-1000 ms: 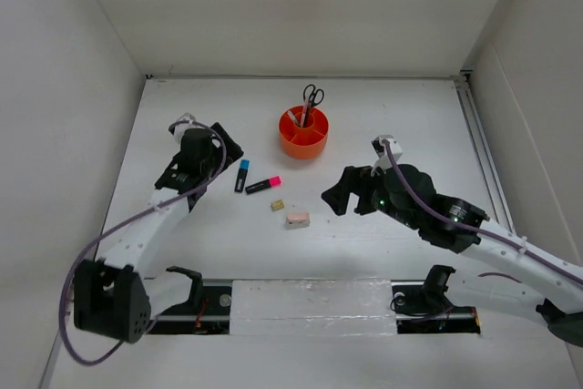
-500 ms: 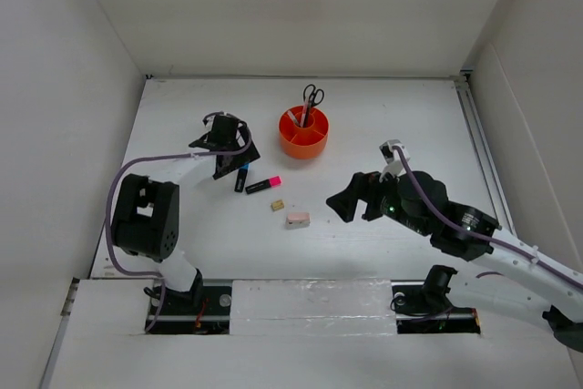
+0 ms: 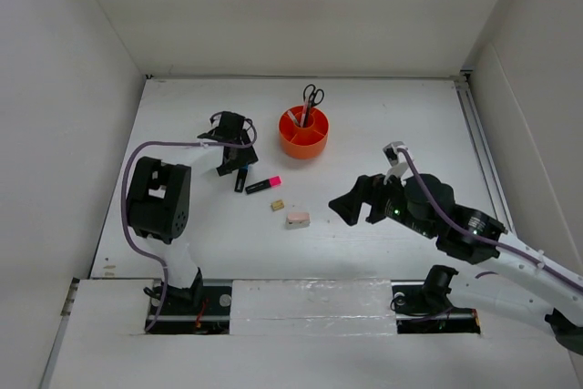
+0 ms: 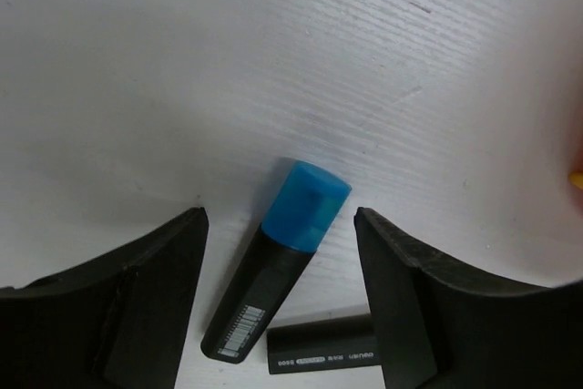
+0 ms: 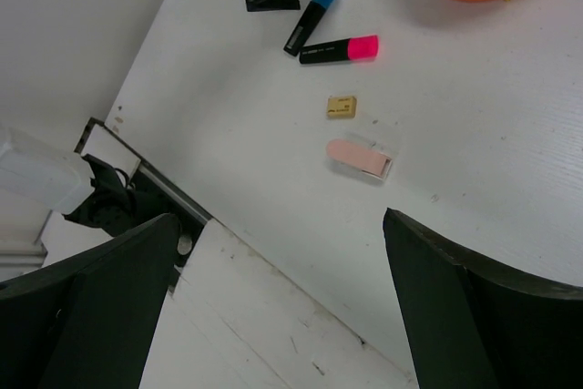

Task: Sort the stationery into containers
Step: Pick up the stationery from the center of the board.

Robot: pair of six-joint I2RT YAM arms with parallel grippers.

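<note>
The blue-capped highlighter (image 4: pixel 276 266) is being straddled by the spread-open left pincer (image 4: pixel 278 218) — lowering and clenching are seemingly being called for next.

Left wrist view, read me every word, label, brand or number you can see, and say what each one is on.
Blue-capped highlighter: white barcode sticker with tiny print near its tail end, too small to read.
Pink-capped highlighter: one line of small white print on its black barrel, blurred and unreadable.
Nothing in this view can be quoted, and I see no other lettering.
</note>
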